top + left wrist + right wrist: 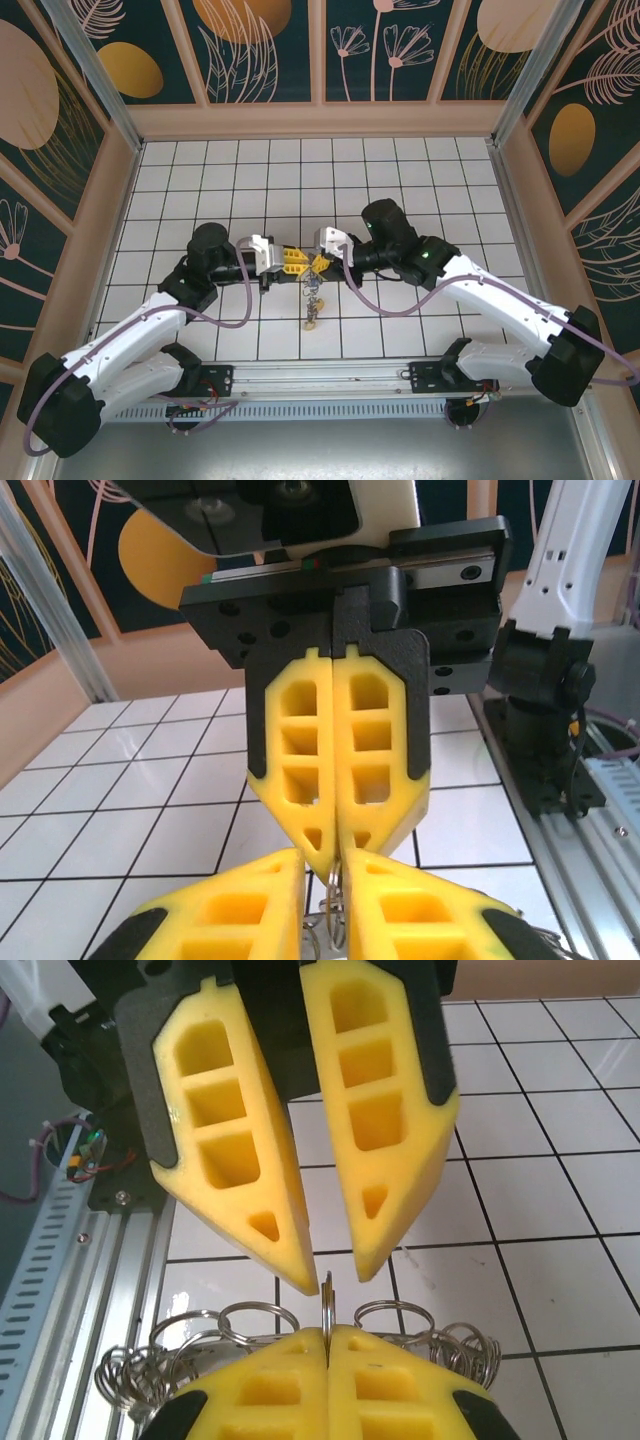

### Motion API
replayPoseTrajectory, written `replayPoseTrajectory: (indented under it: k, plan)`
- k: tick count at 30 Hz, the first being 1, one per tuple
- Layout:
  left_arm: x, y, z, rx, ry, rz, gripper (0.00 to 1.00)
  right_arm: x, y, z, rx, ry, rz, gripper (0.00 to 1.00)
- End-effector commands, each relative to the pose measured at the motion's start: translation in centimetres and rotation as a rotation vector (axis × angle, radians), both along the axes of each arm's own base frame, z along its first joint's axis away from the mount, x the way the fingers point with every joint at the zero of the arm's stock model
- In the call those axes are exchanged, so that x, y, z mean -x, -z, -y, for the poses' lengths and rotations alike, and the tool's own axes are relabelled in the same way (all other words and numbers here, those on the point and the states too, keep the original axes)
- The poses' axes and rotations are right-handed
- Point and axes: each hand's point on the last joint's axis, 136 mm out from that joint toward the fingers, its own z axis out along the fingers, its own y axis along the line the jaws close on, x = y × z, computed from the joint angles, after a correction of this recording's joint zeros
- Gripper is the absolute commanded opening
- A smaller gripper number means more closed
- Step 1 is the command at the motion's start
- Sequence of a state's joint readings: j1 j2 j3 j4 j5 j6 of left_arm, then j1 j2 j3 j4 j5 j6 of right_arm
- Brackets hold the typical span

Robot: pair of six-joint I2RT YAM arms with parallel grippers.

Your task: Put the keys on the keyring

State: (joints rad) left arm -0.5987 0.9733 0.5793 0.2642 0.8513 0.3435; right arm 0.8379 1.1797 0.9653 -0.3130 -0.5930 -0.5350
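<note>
**A:** Where was the keyring chain (313, 296) at this entry?

**B:** Centre of the top view, over the tiled table (200, 180). It ran from the two meeting grippers down toward the bottom of the frame, its long axis close to vertical in the picture. A small tan piece (311, 322) sat at the lower end, too small to identify. From above I could not tell whether the chain hung or lay flat.

**A:** Right gripper?

**B:** The right gripper (327, 1338) was at the bottom centre of the right wrist view. Its yellow pads (370, 1355) were pressed together, pinching one thin ring (327, 1298) of the chain. That ring stood on edge and showed as a vertical line rising out of the seam. The other loops fanned out left and right along the lower frame.

**A:** Left gripper?

**B:** The left gripper (333, 1272) was at the upper centre of the same view, tips pointing down at the right one's tips. Its fingers (385, 1170) stood slightly parted, with the top of the thin ring at the mouth of the gap. I could make out no contact. In the left wrist view, wire showed in that gap at lower centre.
</note>
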Motion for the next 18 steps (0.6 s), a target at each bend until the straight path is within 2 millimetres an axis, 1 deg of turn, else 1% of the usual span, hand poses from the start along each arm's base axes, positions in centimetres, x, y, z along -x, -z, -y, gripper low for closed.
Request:
replayPoseTrajectory:
  k: [1,2,7,13,18]
  plan:
    - [-0.1,1.4,0.1,-0.080,0.011,-0.017,0.19,-0.2,-1.9,-0.7,-0.019,-0.008,0.069,0.00]
    - [-0.1,1.6,0.2,-0.086,0.015,-0.029,0.21,-0.2,-2.0,-0.9,-0.024,-0.010,0.072,0.00]
    - [0.1,2.4,0.4,-0.116,0.047,-0.063,0.22,-0.2,-2.2,-0.9,-0.029,-0.010,0.090,0.00]
    - [0.9,2.9,0.2,-0.143,0.086,-0.061,0.25,0.2,-2.4,-0.6,-0.036,-0.024,0.112,0.00]
    - [1.0,2.7,0.2,-0.151,0.095,-0.057,0.25,0.5,-2.6,-0.6,-0.045,-0.038,0.122,0.00]
